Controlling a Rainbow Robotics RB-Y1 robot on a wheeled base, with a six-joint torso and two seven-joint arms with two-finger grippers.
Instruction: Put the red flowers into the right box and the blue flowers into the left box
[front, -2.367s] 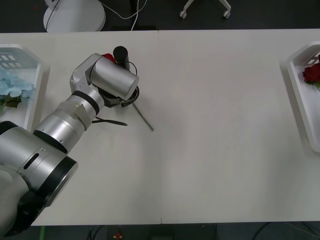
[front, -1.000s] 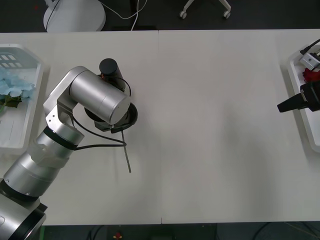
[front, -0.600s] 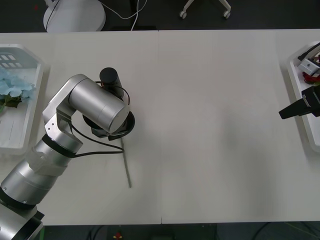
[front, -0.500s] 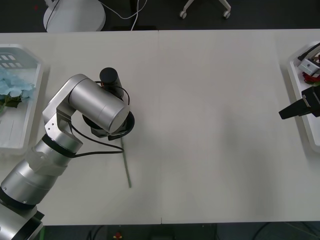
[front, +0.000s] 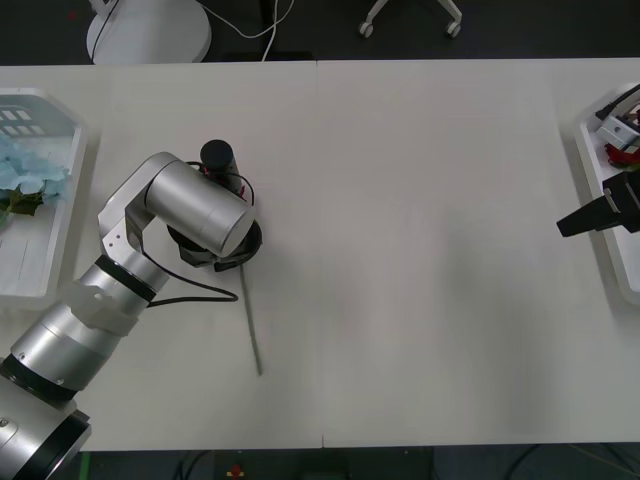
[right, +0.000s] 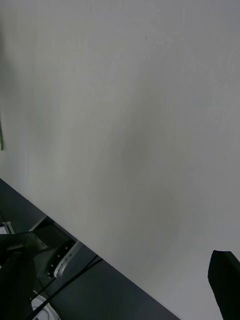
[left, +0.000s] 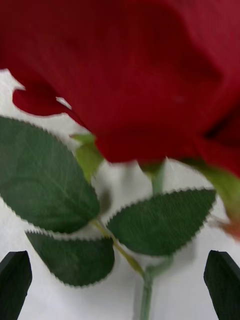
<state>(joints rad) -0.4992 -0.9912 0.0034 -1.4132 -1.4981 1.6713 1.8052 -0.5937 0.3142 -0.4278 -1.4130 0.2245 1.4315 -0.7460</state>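
Jaws, left: spread wide, both black fingers (left: 14, 277) standing clear of the rose between them; nothing gripped.
Jaws, right: spread, one black finger (right: 226, 280) at each lower corner of the right wrist view, nothing between them.
Front view, left arm: left gripper (front: 222, 262) points down at the desk (front: 420, 250), left of centre. A thin green stem (front: 251, 328) runs out from under it toward the near edge.
Front view, left box (front: 52, 200): at the left edge, holding blue flowers (front: 28, 175).
Front view, right side: right gripper (front: 590, 218) hovers at the near rim of the right box (front: 600, 200); red flowers (front: 622, 152) lie inside.
Right wrist view: bare desk surface and its near edge.
Left wrist view: red rose (left: 125, 75) lies directly ahead on the desk, serrated leaves (left: 150, 227) and stem between the fingers.
Step in hand: approach for pickup of a red rose lying on the desk.
Next move: lower the left jaws around the stem or bloom base and close; the stem is thin, so centring matters. The right box is well apart, across the desk, so a handover to the right gripper seems likely.
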